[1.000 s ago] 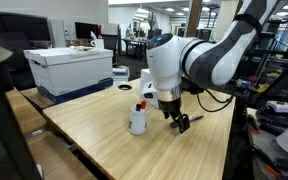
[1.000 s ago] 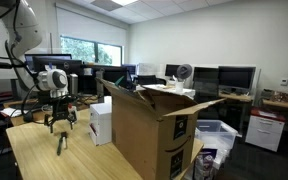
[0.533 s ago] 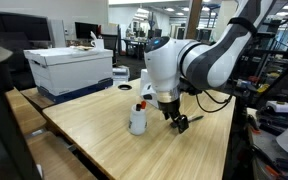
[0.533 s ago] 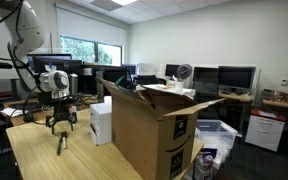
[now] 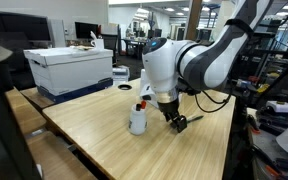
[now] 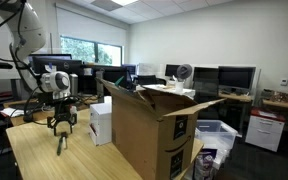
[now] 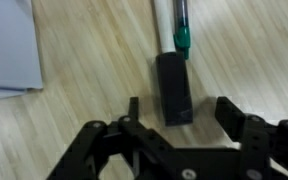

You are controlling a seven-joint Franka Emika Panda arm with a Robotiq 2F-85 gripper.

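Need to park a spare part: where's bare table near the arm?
Free: the wide stretch of table in front of the white bottle, and the strip between bottle and white box. Crowded: under the fingers, where a black block and a green-tipped marker lie.

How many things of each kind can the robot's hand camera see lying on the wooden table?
Black block: 1
Green-tipped marker: 1
White and red upright thing: 1
Total: 3
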